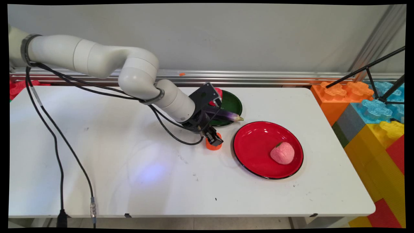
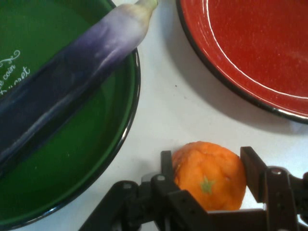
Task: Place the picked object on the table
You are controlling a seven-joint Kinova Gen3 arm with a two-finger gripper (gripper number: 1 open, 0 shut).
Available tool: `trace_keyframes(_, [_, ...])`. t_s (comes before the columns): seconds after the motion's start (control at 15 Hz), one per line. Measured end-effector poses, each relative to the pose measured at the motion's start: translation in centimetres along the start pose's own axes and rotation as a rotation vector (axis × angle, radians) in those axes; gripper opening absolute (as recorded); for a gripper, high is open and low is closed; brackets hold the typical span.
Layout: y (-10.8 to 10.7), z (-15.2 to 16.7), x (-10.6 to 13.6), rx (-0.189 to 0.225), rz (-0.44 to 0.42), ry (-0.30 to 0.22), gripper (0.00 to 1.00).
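Fingers (image 2: 167,166) astride orange toy fruit (image 2: 210,175), between green plate (image 2: 126,130) and red plate (image 2: 231,91).

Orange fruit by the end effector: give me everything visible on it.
The small round orange toy fruit has a dimpled, matte, foam-like skin and a green star-shaped stem mark facing the hand camera. It sits on the white table, in the gap between the green plate and the red plate, touching neither. The black two-finger end effector brackets it, one finger on each side, close against the skin; whether they press it is unclear.
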Motion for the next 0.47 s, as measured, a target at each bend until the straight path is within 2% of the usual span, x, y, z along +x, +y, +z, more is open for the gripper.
trace_keyframes(0.2, [0.05,0.08,-0.15,-0.001,0.011,0.003,0.00])
trace_keyframes(0.27, [0.06,0.08,-0.19,0.000,0.016,0.004,1.00])
trace_keyframes(0.47, [0.00,-0.03,-0.30,0.004,0.032,0.005,1.00])
